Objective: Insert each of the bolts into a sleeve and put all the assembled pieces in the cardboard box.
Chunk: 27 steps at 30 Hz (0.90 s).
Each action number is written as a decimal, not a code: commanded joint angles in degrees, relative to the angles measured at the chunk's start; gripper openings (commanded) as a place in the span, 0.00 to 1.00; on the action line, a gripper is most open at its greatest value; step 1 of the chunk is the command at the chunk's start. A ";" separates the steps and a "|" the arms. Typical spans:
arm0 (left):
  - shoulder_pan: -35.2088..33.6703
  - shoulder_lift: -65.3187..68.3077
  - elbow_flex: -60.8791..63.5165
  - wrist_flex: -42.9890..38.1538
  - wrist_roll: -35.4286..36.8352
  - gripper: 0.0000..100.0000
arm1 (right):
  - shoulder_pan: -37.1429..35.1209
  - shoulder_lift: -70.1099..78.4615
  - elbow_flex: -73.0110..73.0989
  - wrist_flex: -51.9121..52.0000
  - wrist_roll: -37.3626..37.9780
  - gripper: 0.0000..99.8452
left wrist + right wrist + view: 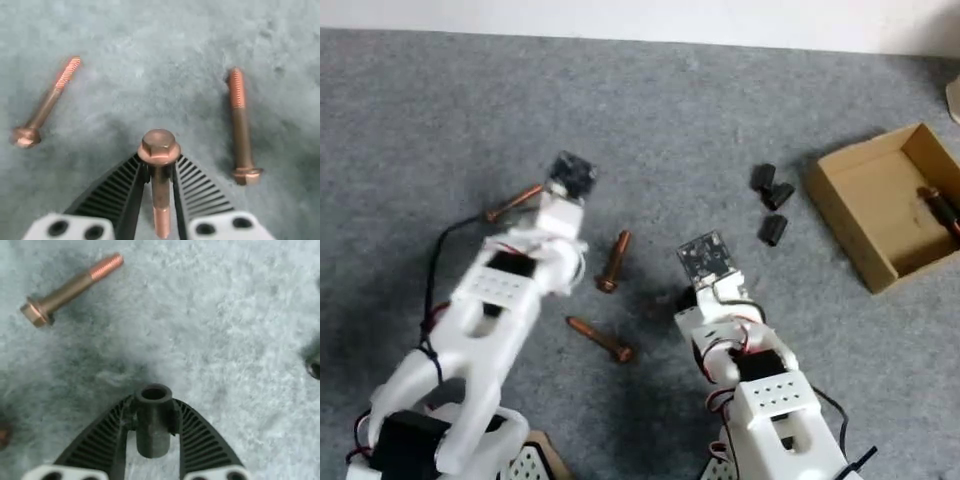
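Note:
My left gripper [159,162] is shut on a copper bolt [159,147], pinching the shank just under the hex head; in the high view another bolt [515,203] lies to the left on the carpet. My right gripper [153,407] is shut on a black sleeve [152,422], whose open bore faces away from the wrist. Two loose bolts [614,262] [601,340] lie on the carpet between the arms. Three more black sleeves [773,230] lie near the cardboard box [865,235]. An assembled piece [940,205] rests inside the box.
Grey carpet covers the whole table. The box stands at the right edge, beyond the right arm. Open carpet stretches across the back and far left. A brown cardboard corner [545,450] shows at the front, by the left arm's base.

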 commanded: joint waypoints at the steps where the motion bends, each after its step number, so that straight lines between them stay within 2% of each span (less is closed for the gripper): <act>1: 1.63 -3.38 4.44 -12.48 0.62 0.01 | -0.84 -1.27 -3.38 0.04 0.00 0.00; 5: 0.92 -3.47 12.88 -31.21 0.70 0.01 | -0.84 -1.36 -3.65 0.04 -1.14 0.00; 7: 0.04 -3.47 15.43 -37.98 1.32 0.01 | -0.84 -1.36 -3.65 0.04 -1.32 0.00; 13: -6.02 -3.47 19.21 -51.60 16.44 0.01 | -5.85 -1.36 -3.12 0.04 -1.49 0.00; 17: -8.31 -3.47 19.38 -53.45 18.11 0.01 | -9.27 -1.36 -1.19 -1.01 -1.49 0.00; 24: -8.04 -3.47 19.38 -53.45 18.20 0.01 | -7.78 -1.27 4.62 -19.12 -1.49 0.00; 27: -8.13 -3.47 19.47 -53.45 22.51 0.01 | -7.78 -1.27 8.31 -27.82 -1.49 0.00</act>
